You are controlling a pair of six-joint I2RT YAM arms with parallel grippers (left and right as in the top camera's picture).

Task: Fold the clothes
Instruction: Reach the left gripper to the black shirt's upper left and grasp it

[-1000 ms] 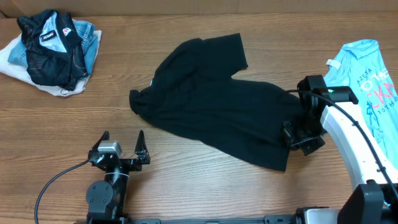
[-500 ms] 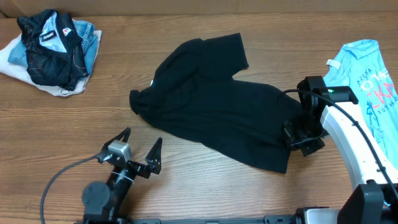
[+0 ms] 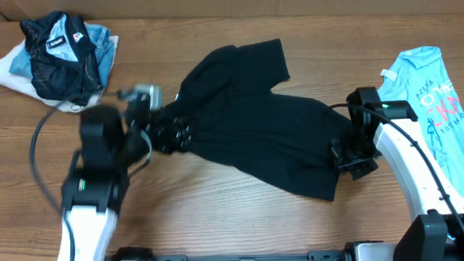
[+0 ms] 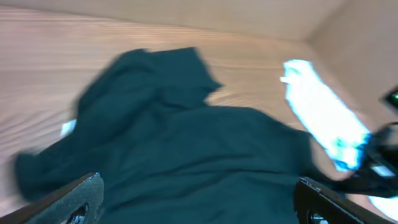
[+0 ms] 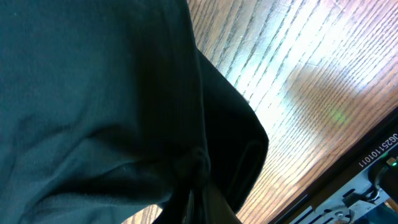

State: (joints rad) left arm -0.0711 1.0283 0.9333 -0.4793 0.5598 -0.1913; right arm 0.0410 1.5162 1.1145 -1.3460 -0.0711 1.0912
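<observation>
- While clamped tight, grips an edge of the plain black cotton T-shirt (image 3: 254, 130) with the right gripper (image 3: 339, 156).
- Hangs the left gripper (image 3: 170, 134) over it, fingers (image 4: 81, 199) spread wide, empty.

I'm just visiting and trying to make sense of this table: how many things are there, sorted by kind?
Black T-shirt: 1
Light blue T-shirt: 1
Dark jacket: 1, lying on pale blue and white cloth that I can't count apart
Robot arms: 2, left arm and right arm
Total: 5, plus that cloth underneath
</observation>
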